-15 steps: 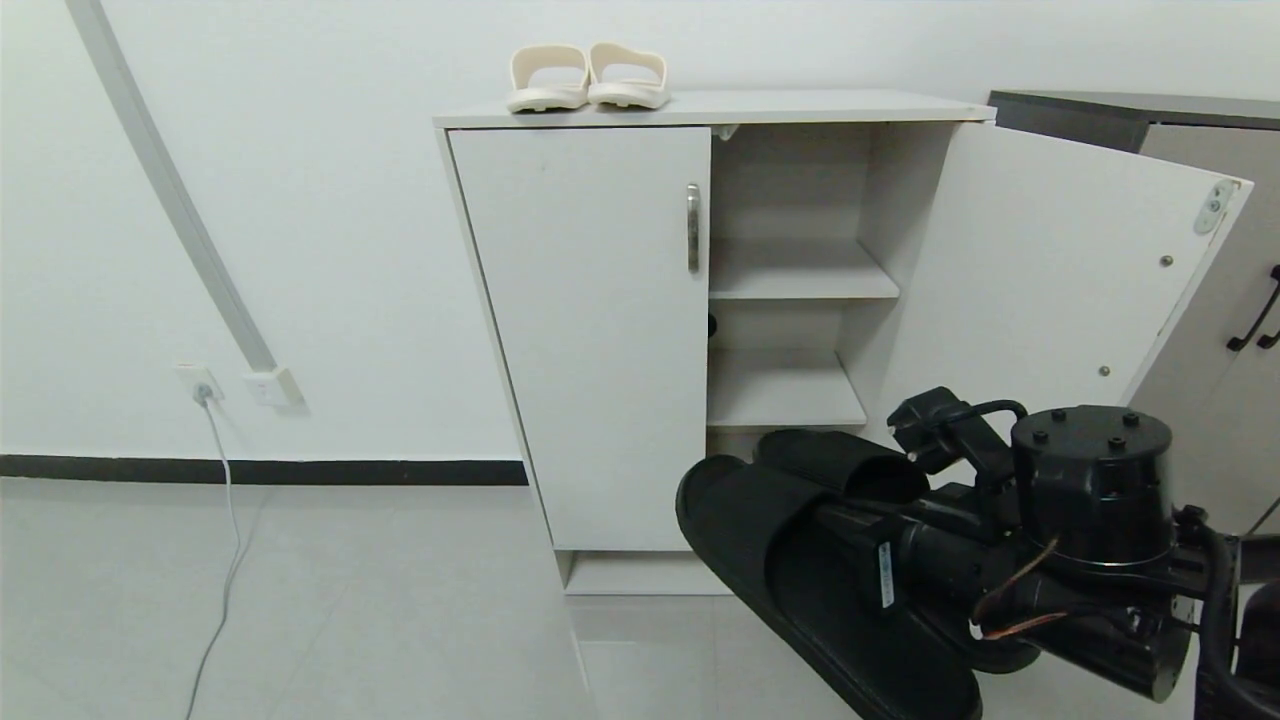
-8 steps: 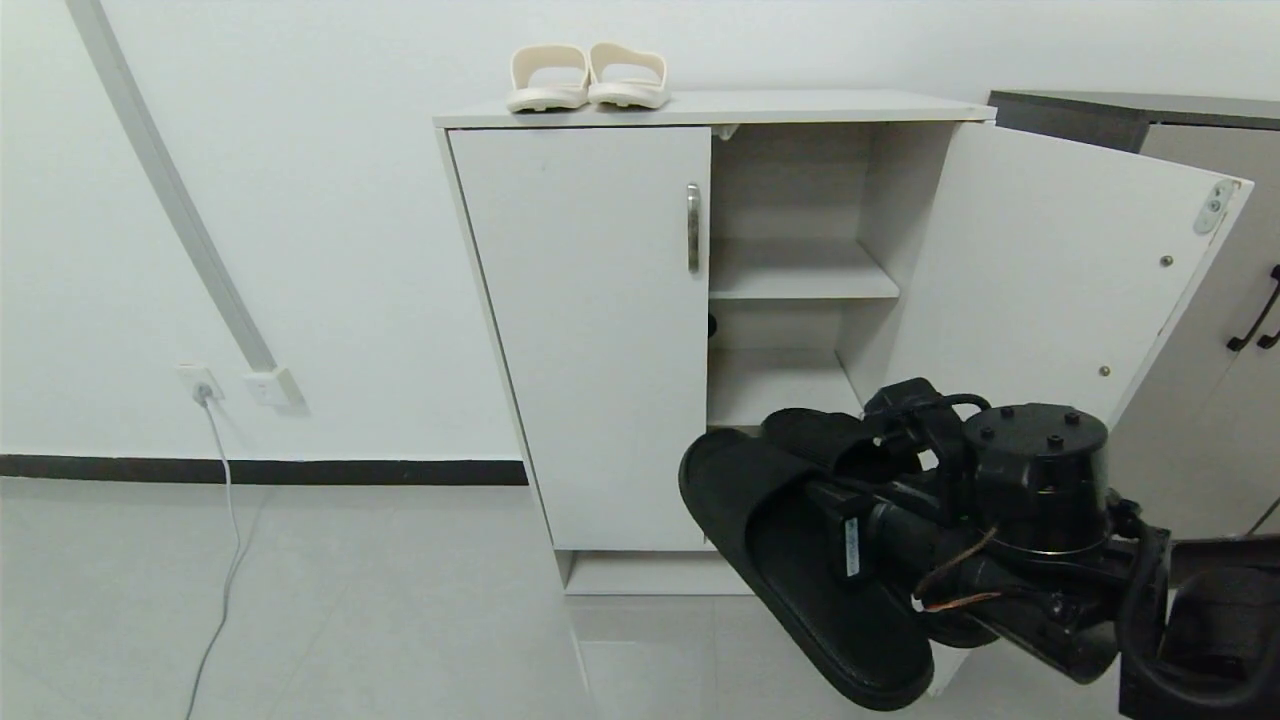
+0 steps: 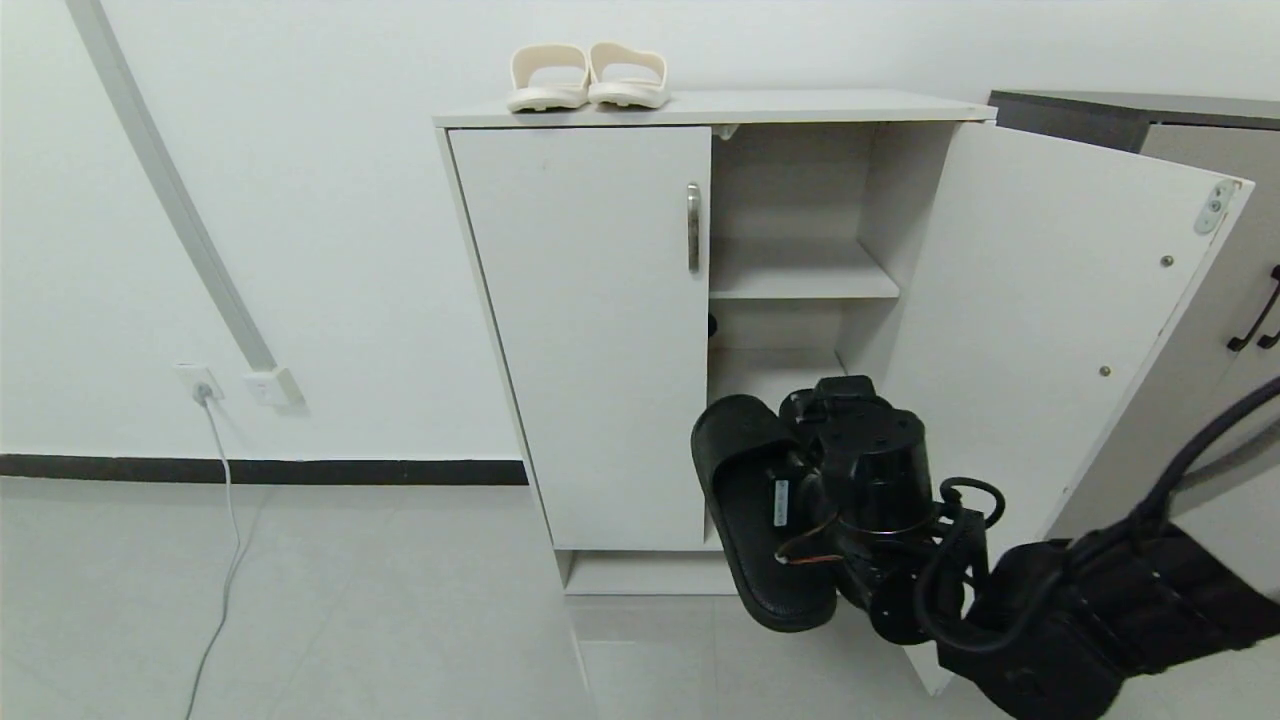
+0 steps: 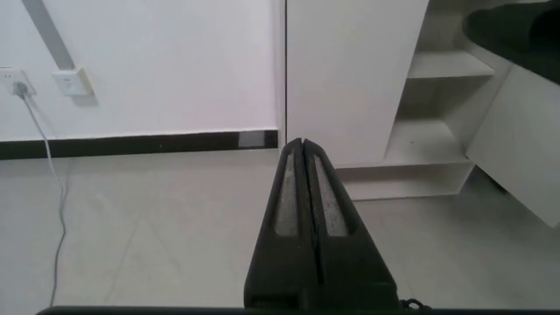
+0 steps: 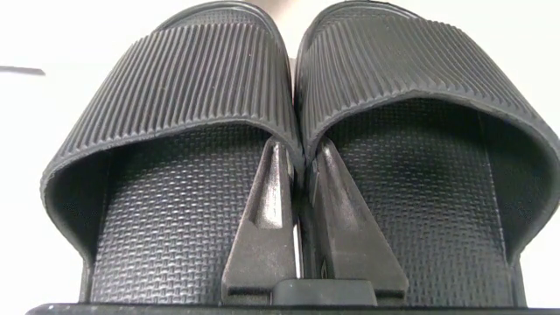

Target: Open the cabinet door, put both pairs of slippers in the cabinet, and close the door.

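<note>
A white cabinet [image 3: 590, 330] stands against the wall with its left door closed and its right door [image 3: 1040, 290] swung wide open. A beige pair of slippers [image 3: 587, 77] rests on its top. My right gripper [image 5: 299, 175] is shut on the black pair of slippers [image 3: 755, 500], pinching the inner strap edges of both [image 5: 201, 96]. It holds them toes forward and slightly down, in front of the open compartment at the level of the lower shelf [image 3: 765, 370]. My left gripper [image 4: 303, 149] is shut and empty above the floor, facing the cabinet [image 4: 350, 79].
A dark grey cabinet [image 3: 1220, 300] stands right behind the open door. A wall socket with a hanging cable [image 3: 205, 400] is at the left. The upper shelf [image 3: 800, 283] is bare. Tiled floor [image 3: 350, 620] lies open to the left.
My right arm has carried the black slippers forward to the open compartment, and they now point more straight at the cabinet. The cabinet and beige slippers have not moved.
</note>
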Available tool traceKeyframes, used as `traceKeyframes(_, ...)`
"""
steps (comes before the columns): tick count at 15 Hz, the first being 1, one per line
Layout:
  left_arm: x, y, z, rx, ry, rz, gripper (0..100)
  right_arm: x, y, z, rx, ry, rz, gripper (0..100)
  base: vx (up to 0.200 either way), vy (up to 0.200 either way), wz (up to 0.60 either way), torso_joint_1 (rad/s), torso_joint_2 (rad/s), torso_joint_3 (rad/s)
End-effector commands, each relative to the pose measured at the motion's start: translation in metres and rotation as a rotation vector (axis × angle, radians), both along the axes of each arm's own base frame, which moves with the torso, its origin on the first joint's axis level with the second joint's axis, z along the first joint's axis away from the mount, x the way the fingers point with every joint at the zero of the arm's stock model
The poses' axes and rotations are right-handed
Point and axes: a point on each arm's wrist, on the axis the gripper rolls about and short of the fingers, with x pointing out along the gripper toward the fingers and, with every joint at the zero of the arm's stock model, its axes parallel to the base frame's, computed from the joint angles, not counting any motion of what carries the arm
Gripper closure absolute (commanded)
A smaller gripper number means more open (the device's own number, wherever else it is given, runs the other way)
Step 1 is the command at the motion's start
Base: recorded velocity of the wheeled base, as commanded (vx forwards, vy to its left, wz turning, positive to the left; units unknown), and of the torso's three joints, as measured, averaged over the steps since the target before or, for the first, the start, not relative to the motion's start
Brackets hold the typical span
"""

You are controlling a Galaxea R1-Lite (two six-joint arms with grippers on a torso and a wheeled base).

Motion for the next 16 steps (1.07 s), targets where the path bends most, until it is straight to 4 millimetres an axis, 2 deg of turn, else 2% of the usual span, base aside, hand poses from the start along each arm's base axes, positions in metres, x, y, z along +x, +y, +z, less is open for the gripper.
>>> traceKeyframes(1,0.0,0.0,0.001,-0.003,0.001,-0.001,100,0.013,0.023,-0.027,-0.022,0.01,-0.037,100,0.0,0.0,0.0,0.0,0.0,0.0)
traceKeyframes(3,0.0,0.0,0.0,-0.003,0.002,-0.001,100,0.017,0.027,-0.031,-0.009,-0.013,-0.065,100,0.0,0.0,0.0,0.0,0.0,0.0)
traceKeyframes(9,0.0,0.0,0.001,-0.006,0.001,-0.001,100,0.019,0.025,-0.032,-0.013,-0.013,-0.083,100,0.0,-0.2,0.0,0.003,0.0,0.0)
traceKeyframes(13,0.0,0.0,0.001,-0.018,0.003,-0.001,100,0.026,0.021,-0.042,-0.036,-0.001,-0.111,100,0.0,0.0,0.0,0.0,0.0,0.0)
traceKeyframes(16,0.0,0.0,0.001,-0.018,0.001,0.001,100,0.033,0.014,-0.042,-0.034,-0.003,-0.136,100,0.0,0.0,0.0,0.0,0.0,0.0)
